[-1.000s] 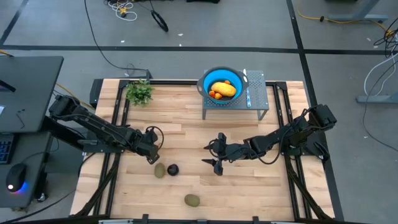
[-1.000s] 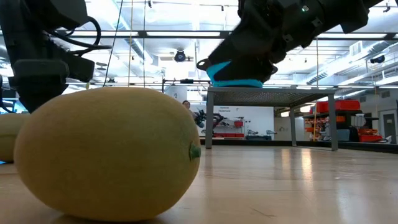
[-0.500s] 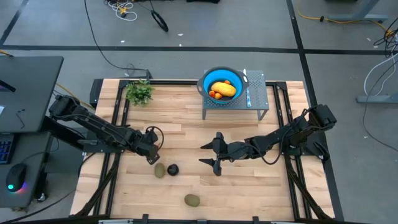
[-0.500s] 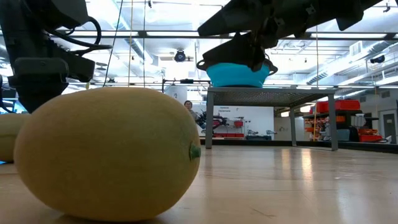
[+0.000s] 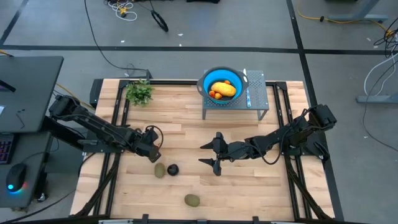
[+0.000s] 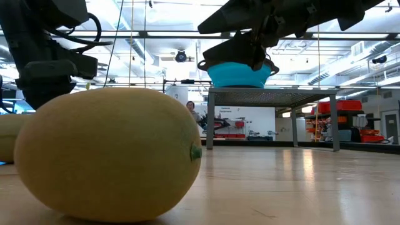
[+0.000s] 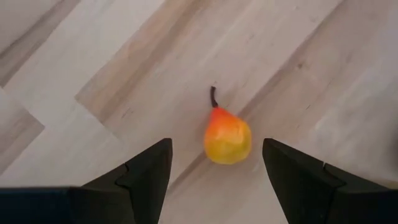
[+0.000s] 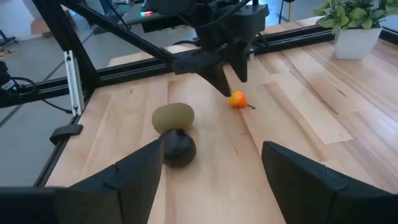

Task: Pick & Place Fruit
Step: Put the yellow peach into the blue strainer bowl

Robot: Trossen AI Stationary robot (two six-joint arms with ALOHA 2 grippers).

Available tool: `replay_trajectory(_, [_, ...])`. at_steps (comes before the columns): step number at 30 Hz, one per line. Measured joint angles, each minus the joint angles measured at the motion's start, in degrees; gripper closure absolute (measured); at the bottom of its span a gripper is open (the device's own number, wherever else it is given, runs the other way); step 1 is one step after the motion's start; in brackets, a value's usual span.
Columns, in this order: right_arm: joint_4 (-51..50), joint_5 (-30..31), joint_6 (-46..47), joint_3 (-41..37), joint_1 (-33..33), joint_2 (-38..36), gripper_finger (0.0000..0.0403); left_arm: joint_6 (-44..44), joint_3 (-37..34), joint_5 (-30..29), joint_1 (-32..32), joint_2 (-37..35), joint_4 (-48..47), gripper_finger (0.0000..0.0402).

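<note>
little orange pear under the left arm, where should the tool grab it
Take the pear across its round lower body, from straight above. It lies on its side on the table, thin stem pointing away, and the left tool hangs open right over it.

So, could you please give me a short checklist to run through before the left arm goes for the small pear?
1. Left tool open: ok.
2. Pear centred between its fingers, lying free on the table: ok.
3. Nothing touching the pear; kiwi and dark fruit lie apart from it: ok.
4. Right tool open, off to the side: ok.
5. Room left in the bowl: ok.
6. Height of the left tool above the pear: just a little.
</note>
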Motion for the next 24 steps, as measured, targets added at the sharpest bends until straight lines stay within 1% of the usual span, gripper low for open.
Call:
replay_trajectory(4, [-0.1, 0.0, -0.4, 0.0, 0.0, 0.0, 0.0121, -1.2, -3.0, -0.9, 0.0, 0.0, 3.9, 0.0141])
replay_trajectory(8, [-0.6, -0.2, -0.4, 0.0, 0.2, 0.0, 0.0121, -1.8, -6.4, -1.9, 0.0, 0.0, 7.3, 0.013])
replay_trajectory(11, [-1.4, -0.1, -0.7, 0.0, 0.2, 0.0, 0.0121, -1.6, -7.2, -2.0, 0.0, 0.0, 8.4, 0.0119])
replay_trajectory(14, [-1.5, -0.1, -1.0, 0.0, 0.2, 0.0, 0.0121, -1.2, -7.2, -1.5, 0.0, 0.0, 9.7, 0.0118])
replay_trajectory(18, [-1.5, -0.1, -1.0, 0.0, 0.2, 0.0, 0.0121, -1.1, -7.2, -2.5, 0.0, 0.0, 10.3, 0.0142])
replay_trajectory(24, [-1.6, -0.1, -1.0, 0.0, 0.6, 0.0, 0.0121, -0.4, -7.2, -1.4, 0.0, 0.0, 10.2, 0.0206])
